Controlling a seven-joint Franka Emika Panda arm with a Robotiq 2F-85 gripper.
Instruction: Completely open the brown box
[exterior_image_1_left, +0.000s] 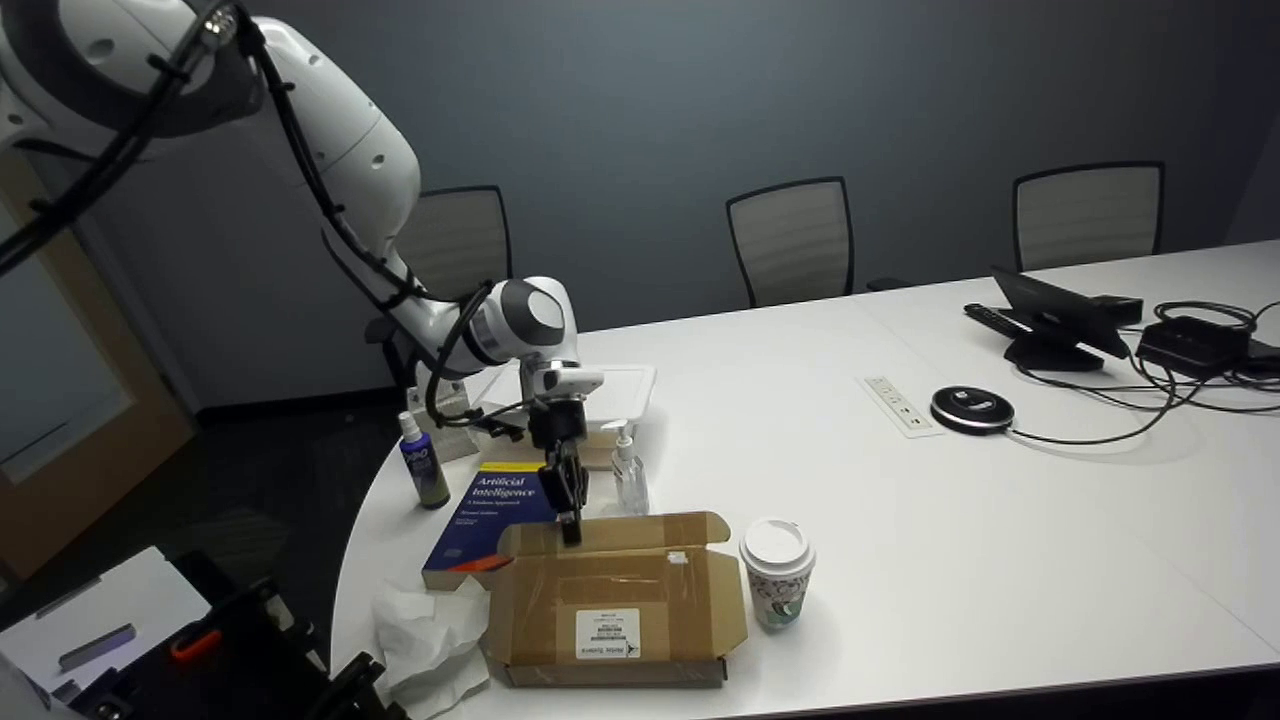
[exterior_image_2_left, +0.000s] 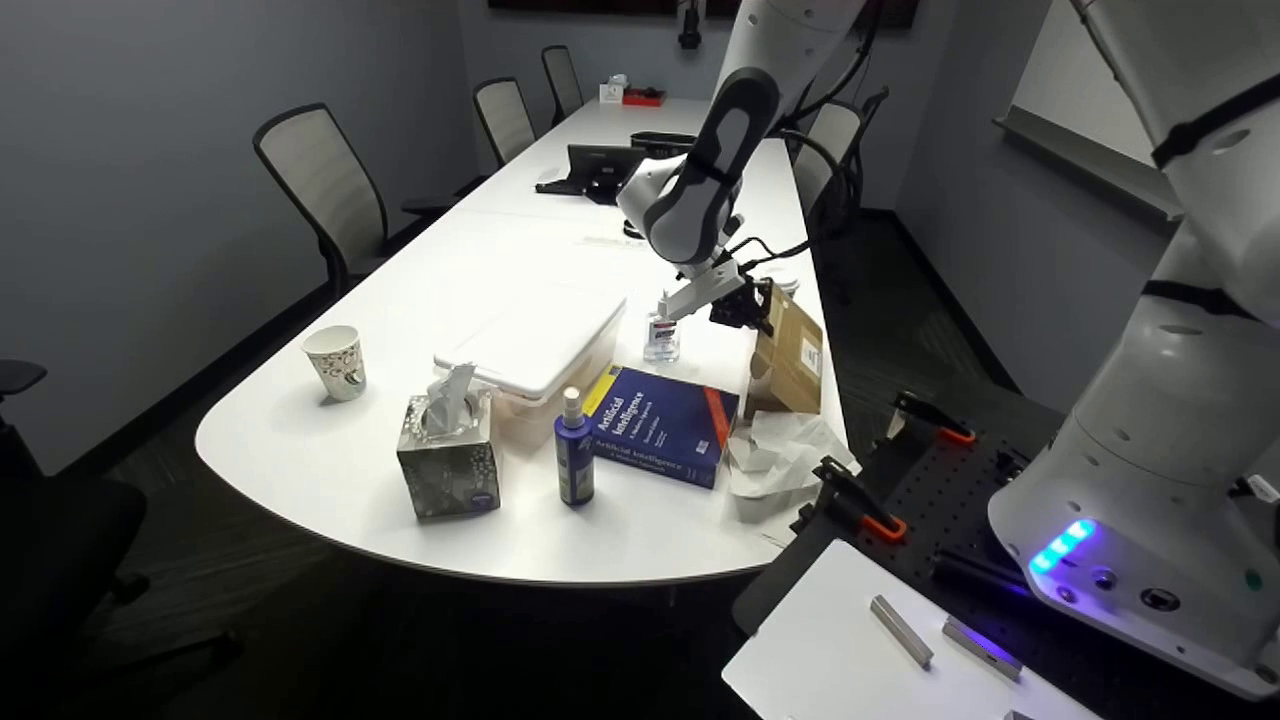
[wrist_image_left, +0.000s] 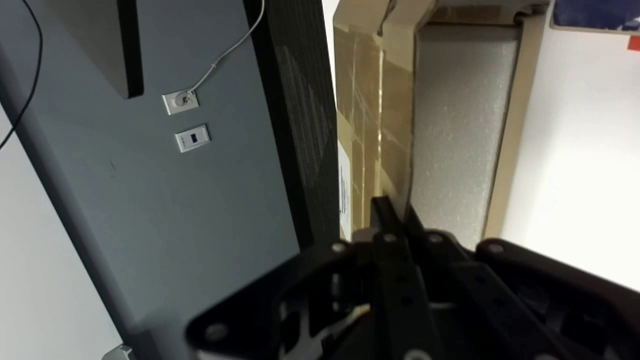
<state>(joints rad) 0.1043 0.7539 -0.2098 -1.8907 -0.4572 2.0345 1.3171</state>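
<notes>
The brown box (exterior_image_1_left: 560, 600) is tan cardboard with a white label on its lid, near the table's front edge. It also shows in an exterior view (exterior_image_2_left: 795, 355). Its lid is partly raised, with side flaps and a long front flap sticking out. In the wrist view the box's front flap (wrist_image_left: 397, 100) stands beside the grey inside, which is exposed. My gripper (exterior_image_1_left: 571, 528) is at this flap; in the wrist view the fingertips (wrist_image_left: 397, 212) are closed around the flap's edge. The gripper hides part of the flap.
A blue book (exterior_image_1_left: 470, 535) and crumpled paper (exterior_image_1_left: 430, 635) lie beside the box. A lidded paper cup (exterior_image_1_left: 777, 575) stands close to its other side. A sanitizer bottle (exterior_image_1_left: 630, 478), a white container (exterior_image_2_left: 540, 345), a spray bottle (exterior_image_2_left: 575, 455) and a tissue box (exterior_image_2_left: 450, 465) stand nearby.
</notes>
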